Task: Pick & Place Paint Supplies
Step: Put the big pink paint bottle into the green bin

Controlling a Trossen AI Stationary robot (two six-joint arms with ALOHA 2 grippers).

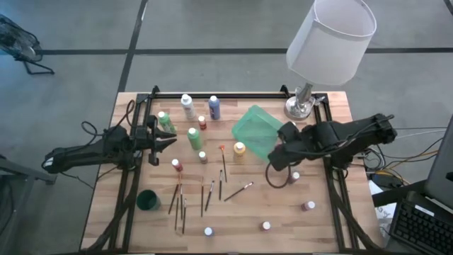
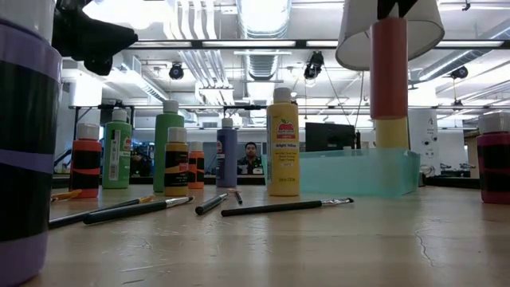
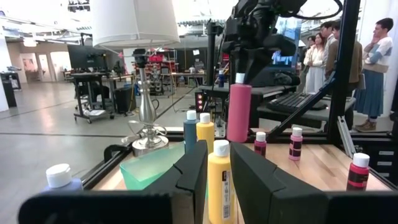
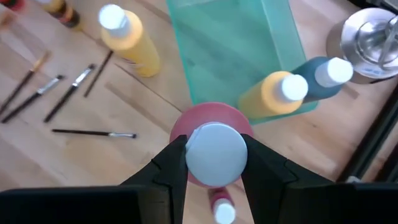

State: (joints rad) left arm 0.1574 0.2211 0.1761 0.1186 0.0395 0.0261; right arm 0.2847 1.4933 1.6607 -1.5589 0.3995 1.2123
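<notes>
1. The right tool (image 4: 212, 163) holds a pink plastic paint bottle with a white cap (image 4: 214, 152), one finger on each side of the cap, the bottle hanging upright off the wooden counter (image 1: 311, 230)
2. In the low view the pink bottle (image 2: 389, 68) hangs clear above the translucent green plastic tray (image 2: 358, 173); in the right wrist view it sits over the tray's near edge (image 4: 230, 56)
3. Inside the tray a yellow bottle (image 4: 272, 94) and a dark blue bottle (image 4: 323, 76) stand together
4. The tray lies toward the far right of the counter, beside a silver lamp base (image 1: 300, 106) under a white shade (image 1: 330, 39)
5. The left tool (image 3: 214, 171) is raised near the counter's left edge, its fingers narrowly apart and gripping nothing; a yellow bottle (image 3: 218, 183) shows through the gap
6. Thin wooden-handled brushes (image 1: 180, 202) lie scattered mid-counter, green bottles (image 1: 193, 137) stand farther back, and a small dark green cup (image 1: 148, 200) sits near the front left
</notes>
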